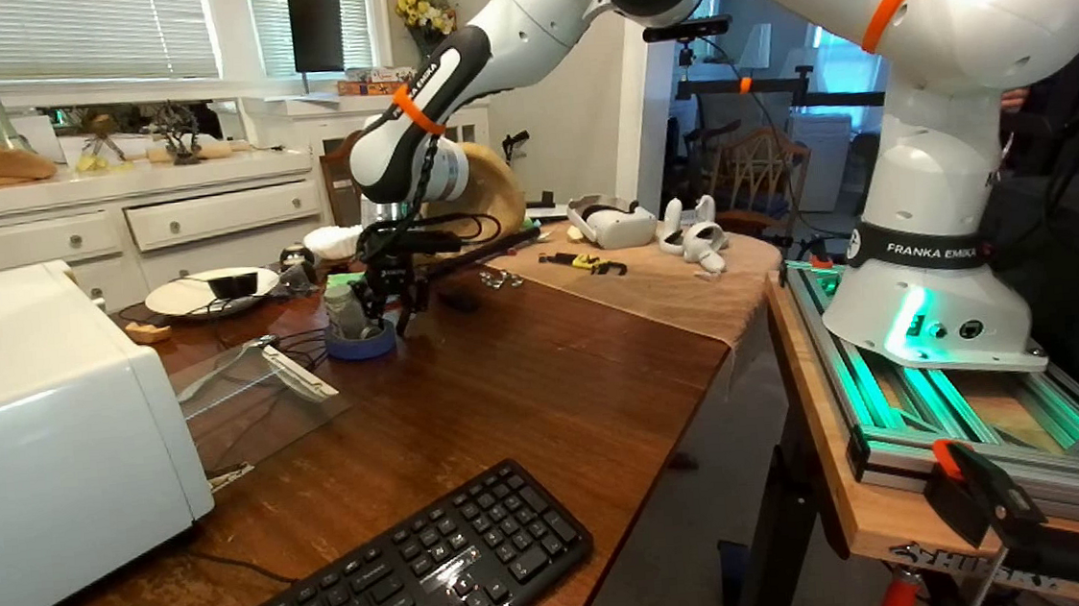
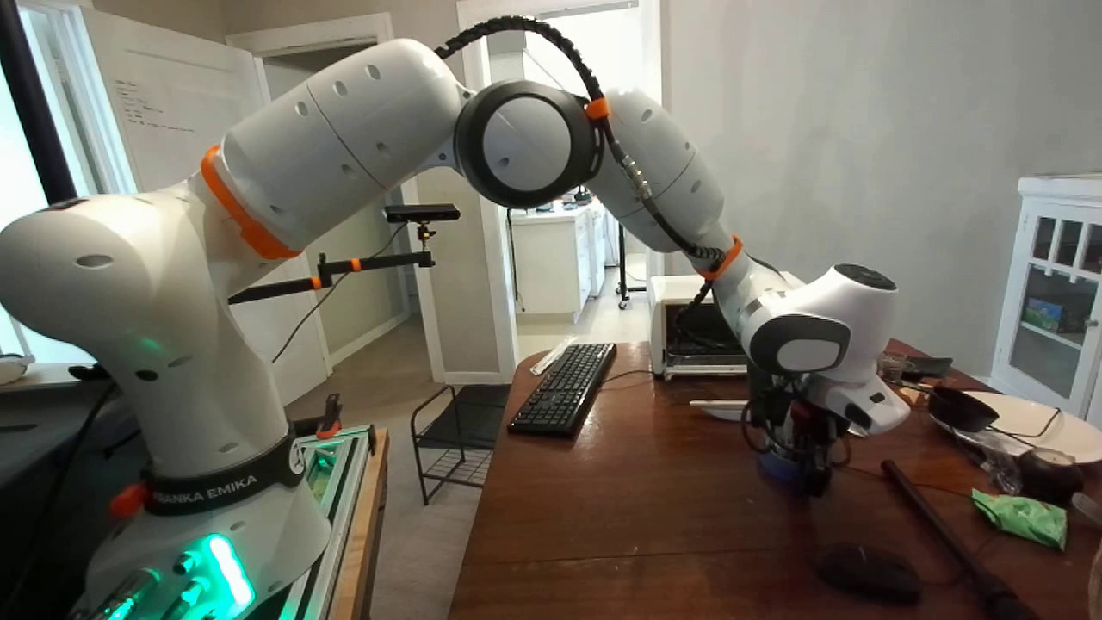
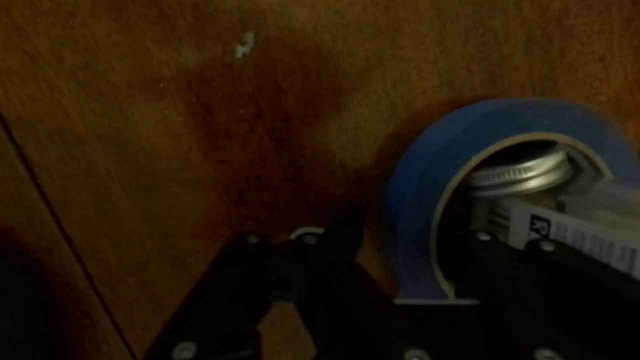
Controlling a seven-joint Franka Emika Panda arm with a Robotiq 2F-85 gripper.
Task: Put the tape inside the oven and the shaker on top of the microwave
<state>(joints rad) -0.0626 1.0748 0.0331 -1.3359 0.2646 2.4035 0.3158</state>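
Note:
A roll of blue tape (image 3: 425, 150) lies flat on the wooden table, visible in both exterior views. Leaning inside its ring is the shaker, a clear jar (image 3: 575, 230) with a silver metal lid (image 3: 520, 172) pointing down into the roll. In the wrist view my gripper (image 3: 407, 235) straddles the tape's wall, one finger outside the ring and the other inside. A strip of table shows between the outer finger and the tape, so the jaws stand apart. The white oven (image 1: 38, 410) has its glass door (image 1: 264, 411) lowered. A separate microwave is out of view.
A black keyboard (image 1: 397, 574) lies in front of the oven. Past the gripper are a white plate (image 2: 1067, 430), a small pan (image 2: 960, 409), a dark rod (image 2: 930, 517), a green packet (image 2: 1020, 517) and a mouse (image 2: 869, 573). A headset (image 1: 620, 227) rests on a cloth.

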